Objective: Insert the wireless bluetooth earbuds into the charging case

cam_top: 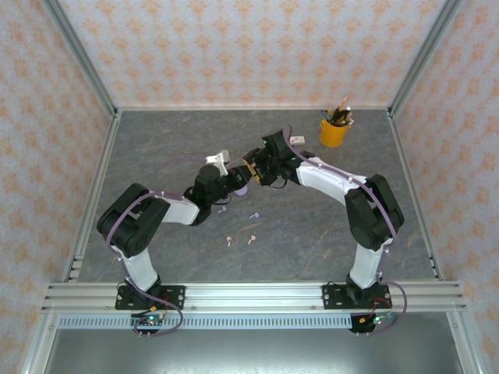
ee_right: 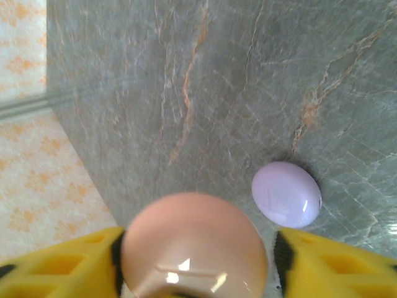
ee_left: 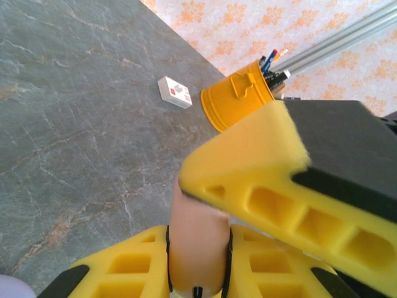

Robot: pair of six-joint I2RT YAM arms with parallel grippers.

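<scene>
**Status of the work area, near to far**

1. On the near side of the lilac case [cam_top: 242, 189], toward the robot, all four earbuds lie loose on the bench [cam_top: 374, 234]. The two pink earbuds [cam_top: 228, 239] lie nearest to us. The two lilac earbuds [cam_top: 253, 216] lie between them and the lilac case. None touches a case or an end effector.

2. The lilac case rests on the bench, untouched. As far as we can tell, its lid is down.

3. Just beyond and above the lilac case, both end effectors meet on the pink charging case [ee_left: 198, 230], which is held clear of the bench.
   - The left end effector [ee_left: 198, 267] is closed on this case, with its fingers [ee_left: 124, 273] clamping the two flanks.
   - The right end effector [ee_right: 195, 273] straddles the same case from the opposite side. In the left wrist view, one of its foam pads [ee_left: 248, 161] lies against the case's upper edge.
   - We cannot tell whether the right jaws press the case or stand just clear of it.
   - From the right wrist, the case reads as a smooth closed dome.

4. Well beyond the lilac case, toward the far right, stand a small white box [cam_top: 296, 139] and a yellow pen cup [cam_top: 334, 131]. Neither belongs to the task.

**Progress**

We judge the task to be at an early stage, because no earbud is seated. The step in hand appears to be passing the pink charging case from the right end effector to the left. Left to do are lifting the lids, picking up each earbud, and seating it in a case.
</scene>
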